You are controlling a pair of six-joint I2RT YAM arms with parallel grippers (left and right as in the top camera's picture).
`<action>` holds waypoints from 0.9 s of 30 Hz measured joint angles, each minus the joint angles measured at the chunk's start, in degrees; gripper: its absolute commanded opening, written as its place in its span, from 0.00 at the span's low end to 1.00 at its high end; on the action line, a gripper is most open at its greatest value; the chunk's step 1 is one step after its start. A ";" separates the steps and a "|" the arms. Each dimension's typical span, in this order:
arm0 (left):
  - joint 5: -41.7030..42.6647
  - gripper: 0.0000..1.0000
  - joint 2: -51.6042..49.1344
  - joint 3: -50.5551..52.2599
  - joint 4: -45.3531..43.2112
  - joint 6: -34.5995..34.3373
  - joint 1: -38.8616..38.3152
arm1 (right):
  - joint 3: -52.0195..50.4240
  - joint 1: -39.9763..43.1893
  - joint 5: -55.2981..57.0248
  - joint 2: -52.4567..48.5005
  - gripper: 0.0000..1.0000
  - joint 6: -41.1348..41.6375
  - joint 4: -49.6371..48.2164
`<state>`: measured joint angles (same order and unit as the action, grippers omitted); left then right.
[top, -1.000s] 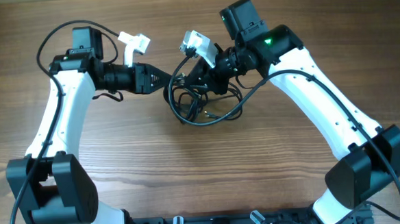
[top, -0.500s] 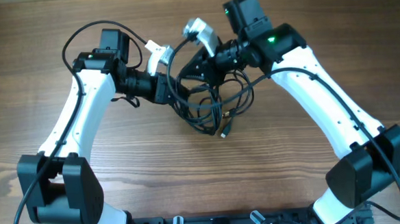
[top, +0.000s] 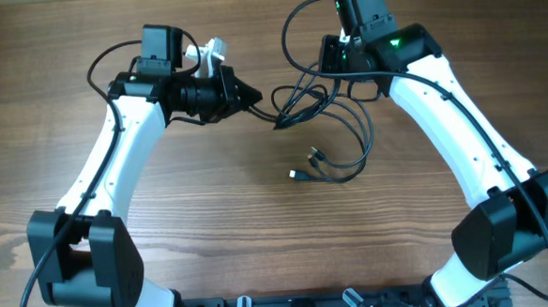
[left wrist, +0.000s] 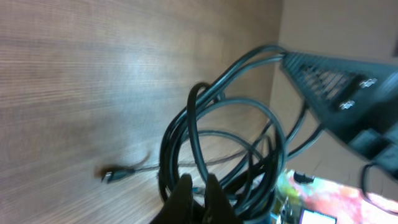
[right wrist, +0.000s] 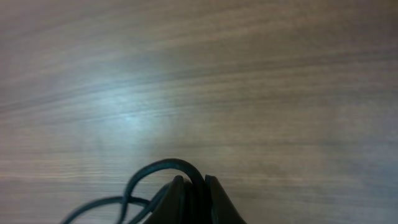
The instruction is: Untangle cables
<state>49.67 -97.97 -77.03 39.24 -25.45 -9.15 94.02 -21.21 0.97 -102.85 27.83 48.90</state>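
Left black two-finger gripper (top: 252, 100) has just clamped onto the thin black flexible cables (top: 323, 109), with the right gripper (top: 330, 64) pinched shut on another strand at far right. The two have drawn apart, so the tight knot now hangs as loose loops between them, silvery plug ends (top: 299, 174) trailing on the wooden table (top: 212, 223): real progress.

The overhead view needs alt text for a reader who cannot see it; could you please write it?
Two white arms hold a tangle of black cables between them over a wooden table, the left tool and right tool each shut on it. A loose loop trails onto the table, ending in small plugs.
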 measured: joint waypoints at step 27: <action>-40.00 0.63 0.90 0.26 11.26 4.42 -5.99 | -0.39 -8.70 -12.41 -9.18 0.65 -4.13 2.69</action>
<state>9.67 -97.08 -76.77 50.50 -21.04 -15.14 93.62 -29.91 -11.44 -112.03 23.70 51.59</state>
